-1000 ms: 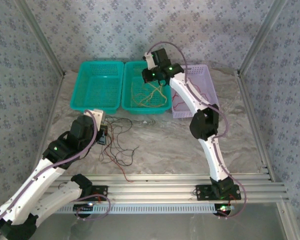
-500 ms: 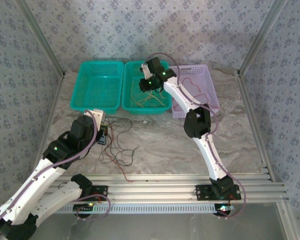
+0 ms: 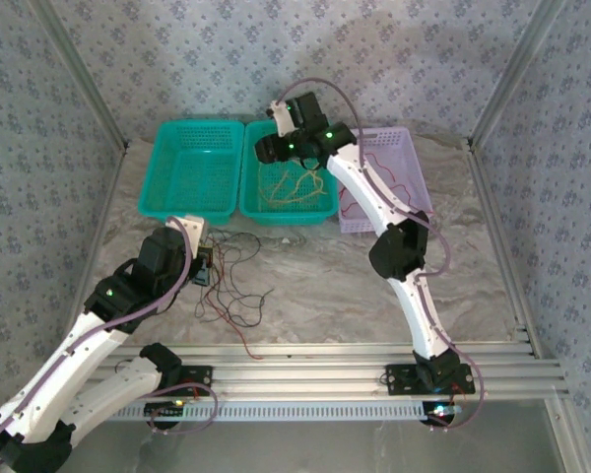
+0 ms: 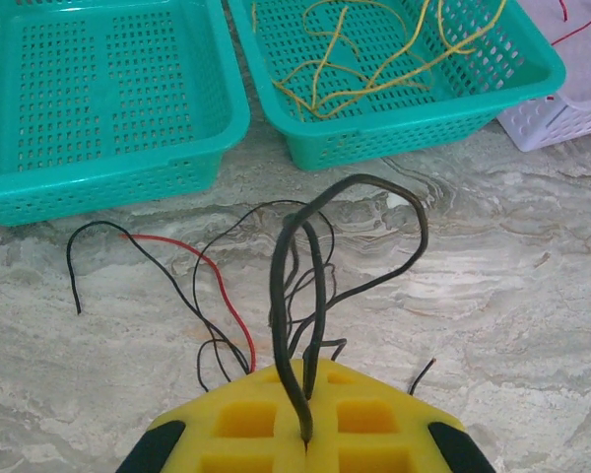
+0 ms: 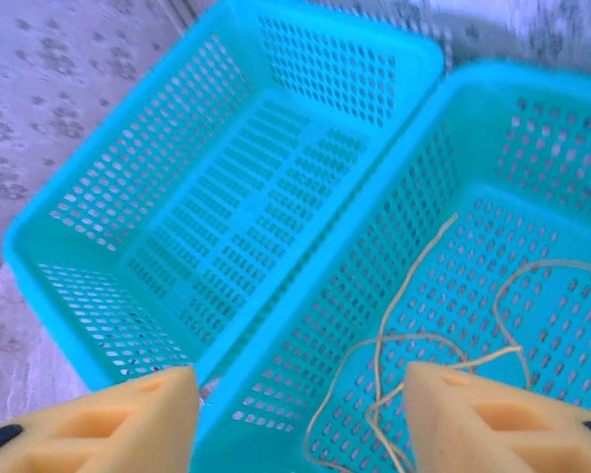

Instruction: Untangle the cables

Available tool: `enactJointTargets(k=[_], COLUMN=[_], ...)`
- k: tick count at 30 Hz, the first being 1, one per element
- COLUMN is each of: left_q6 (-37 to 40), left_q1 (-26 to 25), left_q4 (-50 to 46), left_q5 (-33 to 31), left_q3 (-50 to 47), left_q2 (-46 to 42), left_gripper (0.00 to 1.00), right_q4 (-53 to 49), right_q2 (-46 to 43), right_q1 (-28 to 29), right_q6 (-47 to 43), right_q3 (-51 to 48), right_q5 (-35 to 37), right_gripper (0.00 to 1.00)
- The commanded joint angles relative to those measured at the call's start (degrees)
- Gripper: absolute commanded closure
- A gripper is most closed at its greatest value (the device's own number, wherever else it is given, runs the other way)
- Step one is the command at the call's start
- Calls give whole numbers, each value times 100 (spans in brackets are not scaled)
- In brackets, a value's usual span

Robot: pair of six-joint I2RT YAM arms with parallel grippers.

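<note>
Teal perforated plastic makes up two rectangular baskets. The left basket (image 3: pixel 192 168) is bare, and the middle basket (image 3: pixel 286 215) holds the thin yellow cables (image 3: pixel 291 185) in loose curls. A lilac basket (image 3: pixel 409 158) beside it carries red cables (image 3: pixel 347 205). On the marbled counter (image 3: pixel 325 286) we see wiry black cables (image 3: pixel 238 291) snarled with one red cable (image 4: pixel 217 291). Since half a second ago the right arm has lifted out of the middle basket and swung left. Its right pincer (image 5: pixel 300 414) now hovers over the adjoining basket walls, foam pads parted and empty. The left arm has not moved; it is bent low, its left pincer (image 4: pixel 305 434) clamped on a loop of the black cables.
</note>
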Motion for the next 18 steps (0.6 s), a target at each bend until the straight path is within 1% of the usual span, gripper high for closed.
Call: enactJointTargets(k=[1,5,10,12,16,18], left_q6=[74,70,74,74,83,92], left_q1=[33,33,32,31,33,30], left_q4=[23,23,31,25,18,29], left_q5=[96,111,104,107,118,114], left_q3=[-42,-43,-42,-42,-42,-42], left_q2=[29,34,47,59,106,113], left_gripper=[100,100,100,100,100,100], right_q4=[36,175,180,132,-123,-229], right_q2=[-309,-338,-207,-154,-68,8], right_q1=[-58,-150,-160,-118,44,48], right_q6=[-113,24,35,-123,-738,-799], right_q3=[156,-9,-47,-33,-21,-31], right_q5=[-27,-376,-582,-368,515,713], right_gripper=[36,29,26,25,20,17])
